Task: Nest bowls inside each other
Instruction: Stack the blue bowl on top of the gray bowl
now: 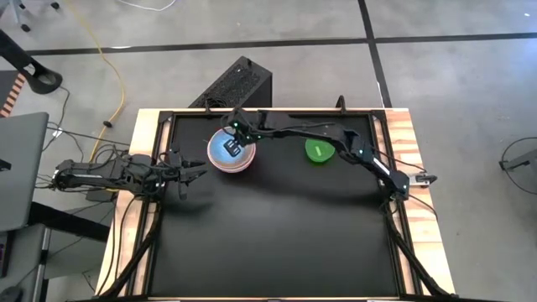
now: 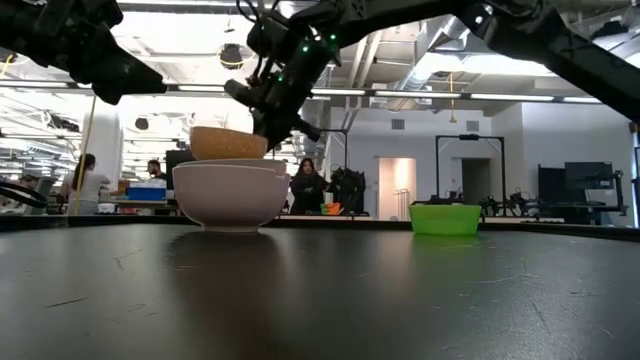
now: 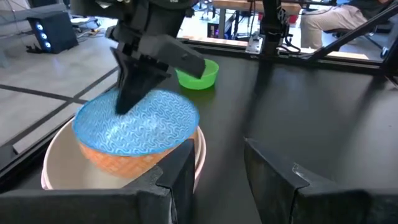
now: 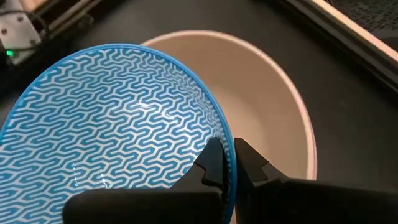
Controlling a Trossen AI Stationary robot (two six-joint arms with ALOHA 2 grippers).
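A bowl with a blue wave pattern inside and an orange outside (image 3: 137,127) hangs over a stack of larger bowls: a cream one (image 4: 261,93) in a pale pink one (image 3: 200,149), standing on the black table at the far left of centre (image 1: 231,155). My right gripper (image 4: 227,152) is shut on the blue bowl. The small green bowl (image 1: 319,151) stands alone to the right of the stack. My left gripper (image 3: 227,180) waits open at the table's left edge, level and pointing toward the stack. My right gripper pinches the blue bowl's rim (image 4: 229,163) on its far side, one finger inside the bowl and one outside. The fingers slant down from the far right. The bowl sits roughly level, its base (image 2: 228,155) at the stack's rim; whether it touches I cannot tell.
The black mat (image 1: 277,243) lies bare toward the near edge. A raised frame (image 1: 394,243) runs along the table's sides. A dark box (image 1: 239,84) stands on the floor behind the far edge. People and benches show in the room beyond.
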